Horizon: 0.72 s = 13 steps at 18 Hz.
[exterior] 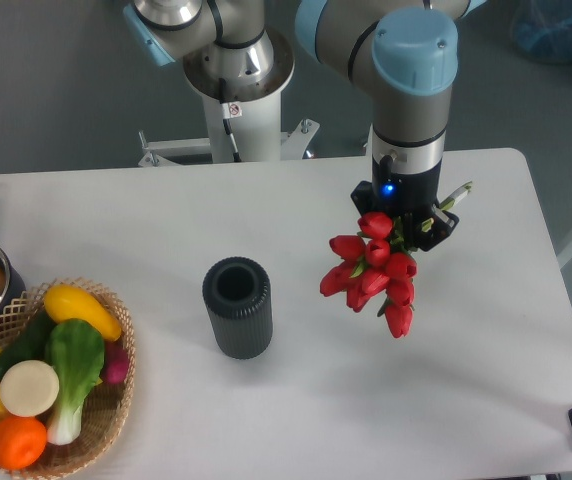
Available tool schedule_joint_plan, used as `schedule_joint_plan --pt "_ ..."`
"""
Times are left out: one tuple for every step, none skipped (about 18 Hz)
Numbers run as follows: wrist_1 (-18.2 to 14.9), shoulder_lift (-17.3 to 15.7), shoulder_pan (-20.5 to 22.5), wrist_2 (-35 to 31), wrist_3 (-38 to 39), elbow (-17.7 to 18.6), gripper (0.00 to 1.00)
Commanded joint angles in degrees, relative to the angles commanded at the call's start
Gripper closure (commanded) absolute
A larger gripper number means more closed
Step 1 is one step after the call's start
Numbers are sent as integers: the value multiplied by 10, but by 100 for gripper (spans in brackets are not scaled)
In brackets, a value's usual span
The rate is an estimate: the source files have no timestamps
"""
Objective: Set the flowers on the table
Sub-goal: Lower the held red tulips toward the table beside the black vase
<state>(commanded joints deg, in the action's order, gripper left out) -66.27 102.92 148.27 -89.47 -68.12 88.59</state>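
Flowers (pixel 376 268) hang buds-down from my claw (pixel 406 222), clamped on their stems above the desk (pixel 296 215) toward its right edge, apparently ready to be lowered beside the dark vase (pixel 237 307).

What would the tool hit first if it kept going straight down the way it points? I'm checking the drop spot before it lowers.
Probably bare table. The tool points down, holding the flowers, whose buds hang lowest and would touch first. The dark vase stands off to the side, though depth is uncertain.
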Motion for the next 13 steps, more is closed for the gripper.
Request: schedule_joint_plan --pt "1 0 -1 -1 0 1 81" --pt "1 0 -1 0 0 4 81" --pt "2 0 -1 0 1 12 81" --pt "1 0 -2 -1 1 18 80" --pt "1 1 -5 -1 1 21 79" --pt "0 4 -7 -1 1 25 78" --pt "1 6 -8 -1 2 35 78" --pt "1 7 -8 1 2 46 78" --pt "3 8 -9 0 3 55 78" --pt "5 11 -9 1 4 64 78" --pt "9 18 -9 0 4 69 78" --pt "12 24 -9 -1 4 72 78" --pt "12 30 -9 -1 4 71 78"
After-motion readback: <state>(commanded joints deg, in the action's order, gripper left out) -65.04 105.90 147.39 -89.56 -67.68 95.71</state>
